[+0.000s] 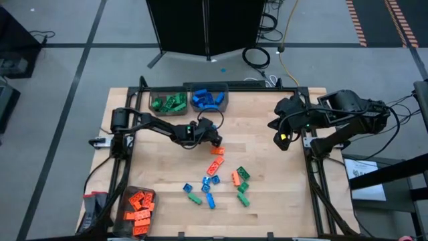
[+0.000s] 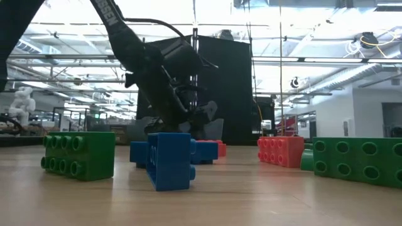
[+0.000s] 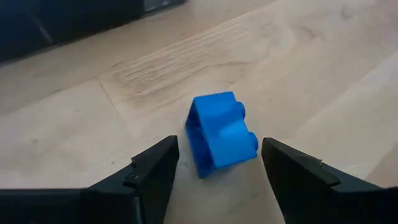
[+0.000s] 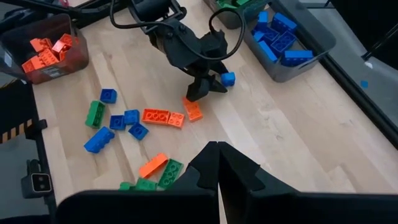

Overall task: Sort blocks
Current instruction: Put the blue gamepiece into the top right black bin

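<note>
The high view looks straight down; the low view sits level on the table (image 1: 267, 161). Both wrist views, one close and one farther, share the small blue block (image 3: 221, 132).

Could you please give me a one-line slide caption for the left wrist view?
Left gripper open, its fingers either side of a small blue block lying tilted on the wooden table.

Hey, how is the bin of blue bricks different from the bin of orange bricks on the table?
The translucent grey bin of blue bricks stands at the table's far edge, touching the green-brick bin; the translucent grey bin of orange bricks stands alone at the near left corner. The left hand, open around a small blue studded brick, is much nearer the blue bin than the orange bin. Both bins hold one colour only.
</note>
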